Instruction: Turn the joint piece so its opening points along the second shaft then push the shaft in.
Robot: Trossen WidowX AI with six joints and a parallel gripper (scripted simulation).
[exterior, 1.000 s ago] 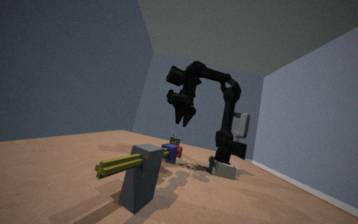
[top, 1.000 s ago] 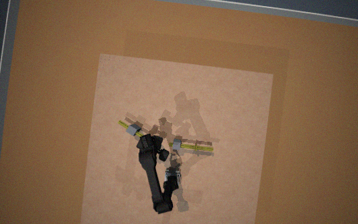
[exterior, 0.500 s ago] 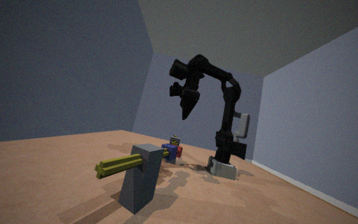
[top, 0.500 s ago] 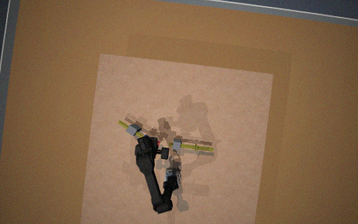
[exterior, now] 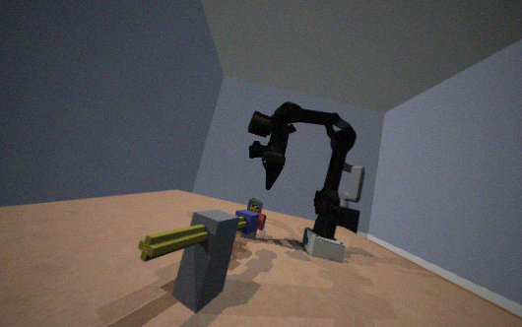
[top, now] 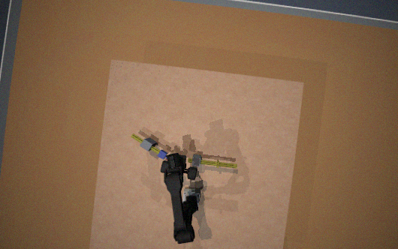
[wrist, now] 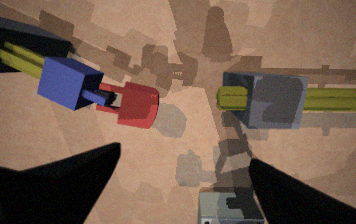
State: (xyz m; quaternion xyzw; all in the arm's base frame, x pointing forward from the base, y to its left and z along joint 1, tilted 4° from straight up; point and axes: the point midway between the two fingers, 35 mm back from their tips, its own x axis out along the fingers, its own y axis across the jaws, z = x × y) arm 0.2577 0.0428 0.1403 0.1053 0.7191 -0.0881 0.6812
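The red joint piece (wrist: 138,105) (exterior: 262,222) hangs by its hinges from the blue part (wrist: 70,83) (exterior: 247,222) (top: 162,154) on the first yellow shaft (top: 136,137) (exterior: 174,239). In the wrist view its wide end faces right and slightly down; the top view has it hidden under the arm. The second yellow shaft (top: 227,165) (wrist: 330,99) passes through its grey block (top: 196,160) (wrist: 277,100); its near end is apart from the red piece, a gap between them. My gripper (wrist: 185,156) (exterior: 268,186) is open and empty, above the parts and touching neither.
The first shaft's grey block (top: 148,144) (exterior: 212,256) stands at the left in the top view. The arm's pale base (top: 191,195) (exterior: 322,245) stands near the second block. A small crosspiece (top: 218,163) sits on the second shaft beyond its block. Shadows lie around the parts.
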